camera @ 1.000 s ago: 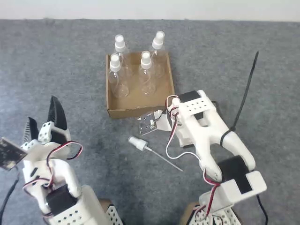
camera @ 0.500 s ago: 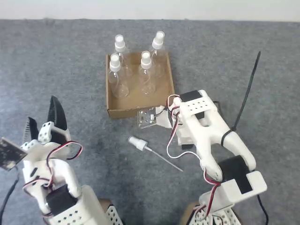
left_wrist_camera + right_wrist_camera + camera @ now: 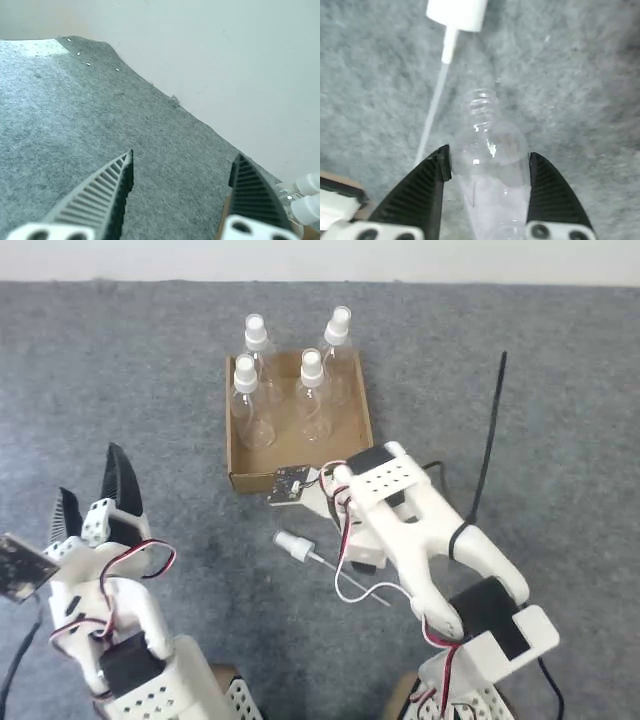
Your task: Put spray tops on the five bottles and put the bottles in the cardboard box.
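Gripping an uncapped bottle (image 3: 492, 172) beside the cardboard box (image 3: 252, 480), right hand (image 3: 489, 154) faced the loose spray top (image 3: 457, 11), presumably for capping; left hand (image 3: 184, 155) was open.

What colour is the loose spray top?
White; the spray top shows best in the high view.

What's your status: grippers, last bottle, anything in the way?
Left gripper open, empty. Right gripper shut on uncapped bottle. Spray top lies loose beside its neck, nothing between.

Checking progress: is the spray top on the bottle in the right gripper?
Off. The bottle has a bare neck; the spray top lies beside it.
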